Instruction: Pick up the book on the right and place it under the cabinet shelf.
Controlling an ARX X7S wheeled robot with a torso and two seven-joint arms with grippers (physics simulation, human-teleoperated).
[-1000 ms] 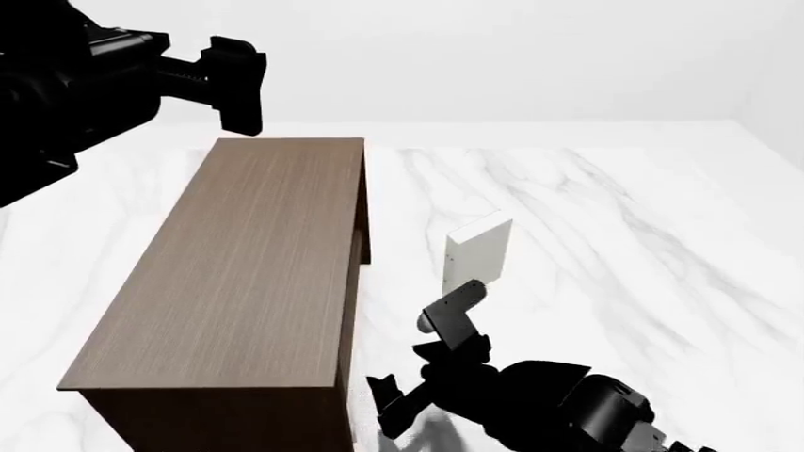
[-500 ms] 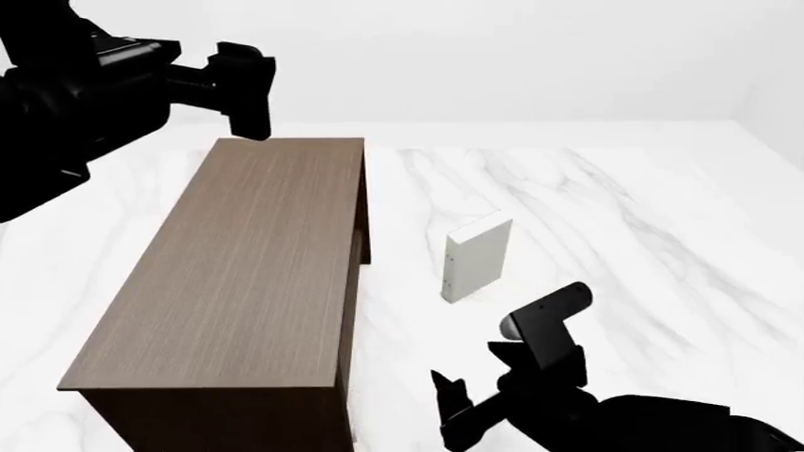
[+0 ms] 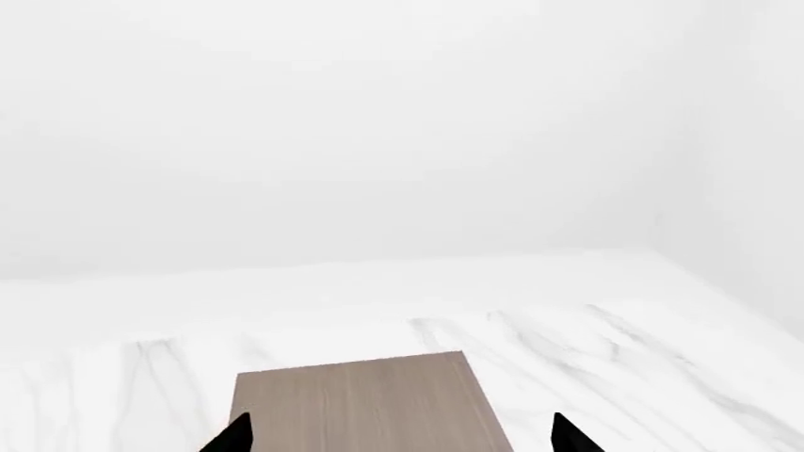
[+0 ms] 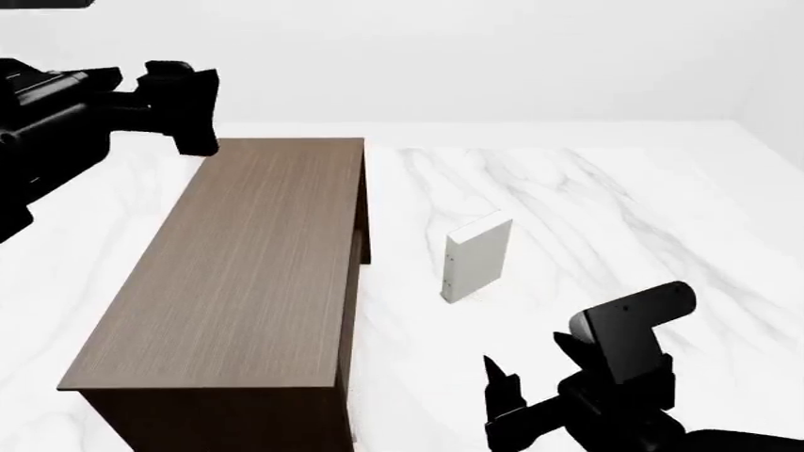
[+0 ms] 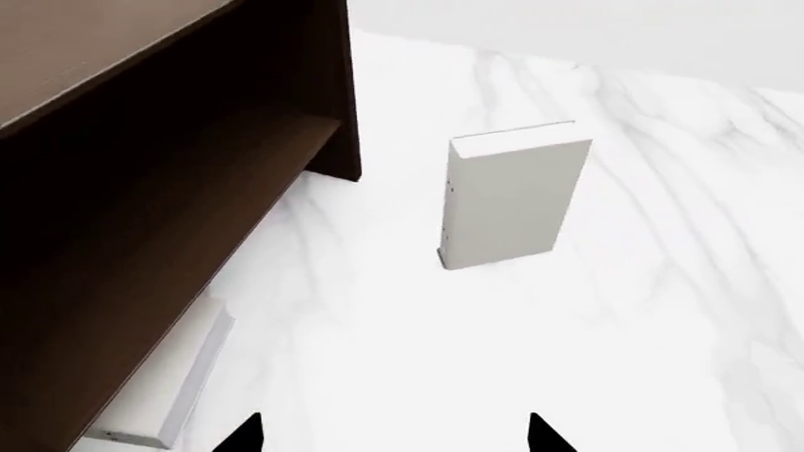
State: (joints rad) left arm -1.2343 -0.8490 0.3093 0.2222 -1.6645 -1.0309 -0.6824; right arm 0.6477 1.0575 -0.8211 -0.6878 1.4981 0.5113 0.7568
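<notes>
The book (image 4: 475, 259) stands upright on the white marble floor, pale grey-white, with tiny dark dots down its narrow spine; it also shows in the right wrist view (image 5: 515, 193). The cabinet shelf (image 4: 239, 273) is a long dark brown wooden box to the book's left, with an open side facing the book. My right gripper (image 4: 534, 375) hangs open near the front right, well short of the book, its jaws (image 5: 392, 438) holding nothing. My left gripper (image 4: 186, 105) hovers open above the cabinet's far left corner (image 3: 364, 405), with its tips (image 3: 399, 441) wide apart.
A second white book (image 5: 164, 386) lies flat on the floor under the cabinet's near end. White marble floor (image 4: 603, 217) stretches to the right of the standing book, and a plain white wall closes the back.
My right arm has pulled back from the book toward the near right. My left gripper has shifted left, off the cabinet's top edge. The book has not moved.
</notes>
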